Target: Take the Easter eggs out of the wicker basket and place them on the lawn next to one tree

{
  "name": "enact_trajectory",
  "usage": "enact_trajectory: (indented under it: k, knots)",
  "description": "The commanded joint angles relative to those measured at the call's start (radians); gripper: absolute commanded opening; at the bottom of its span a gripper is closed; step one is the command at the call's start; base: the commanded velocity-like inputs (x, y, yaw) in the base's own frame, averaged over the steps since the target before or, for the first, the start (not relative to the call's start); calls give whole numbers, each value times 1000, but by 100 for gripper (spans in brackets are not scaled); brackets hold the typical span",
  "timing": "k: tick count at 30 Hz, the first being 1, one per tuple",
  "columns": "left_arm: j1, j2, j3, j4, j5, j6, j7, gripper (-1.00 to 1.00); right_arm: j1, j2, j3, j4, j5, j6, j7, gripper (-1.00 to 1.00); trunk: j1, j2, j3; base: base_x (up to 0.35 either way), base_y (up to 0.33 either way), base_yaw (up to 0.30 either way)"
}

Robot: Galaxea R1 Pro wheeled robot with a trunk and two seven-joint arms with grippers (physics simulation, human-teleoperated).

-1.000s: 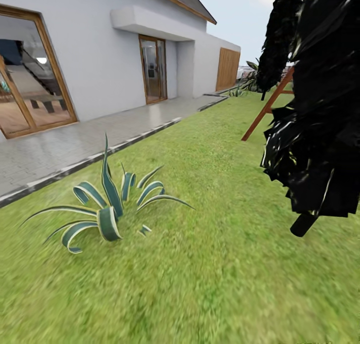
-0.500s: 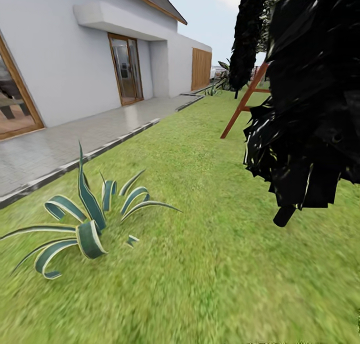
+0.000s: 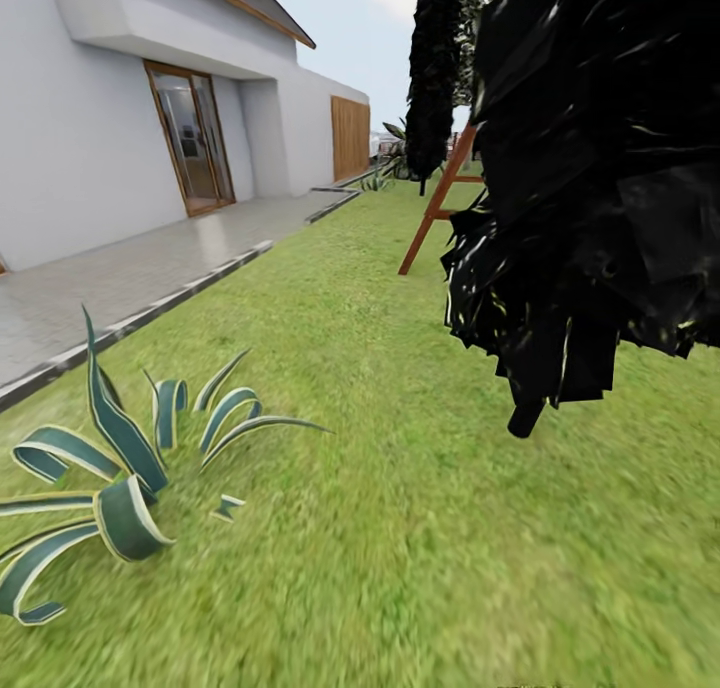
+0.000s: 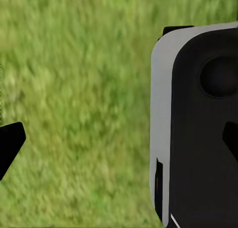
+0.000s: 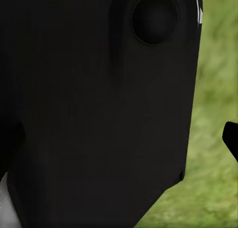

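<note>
The lawn (image 3: 400,528) of the garden spreads ahead of me as mottled green grass. The Easter eggs and the wicker basket are out of view. In the left wrist view my left gripper (image 4: 119,143) hangs over grass beside my own grey and black body, its black fingertips (image 4: 10,148) wide apart and nothing between them. My right gripper (image 5: 119,138) is seen against my black body, with one fingertip (image 5: 231,138) far out over the grass, so it stands open and empty.
An almost black bushy tree (image 3: 600,168) looms close on the right, a second one (image 3: 432,68) farther back. A striped agave plant (image 3: 120,458) sits at the near left. Beyond are a white house (image 3: 120,118), a paved patio (image 3: 130,278) and a slanted wooden frame (image 3: 435,208).
The whole picture has slid left and the dark tree has grown larger: the camera is turning right and moving along the lawn. Nothing in the garden has moved.
</note>
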Motion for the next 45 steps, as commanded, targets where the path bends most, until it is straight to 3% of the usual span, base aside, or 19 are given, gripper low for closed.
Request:
enact_trajectory:
  k: [1, 14, 45]
  knots:
    - [0, 0, 0, 1, -1, -3, 1, 100, 0, 0, -1, -1, 0, -2, 1, 100, 0, 0, -1, 111, 10, -295]
    - [0, 0, 0, 0, -1, -3, 1, 100, 0, 1, -6, 2, -1, -1, 0, 100, 0, 0, -1, 30, -77, -262]
    - [0, 2, 0, -1, -1, -5, 1, 100, 0, 36, 4, 8, 6, -3, 1, 100, 0, 0, -1, 45, -3, -10]
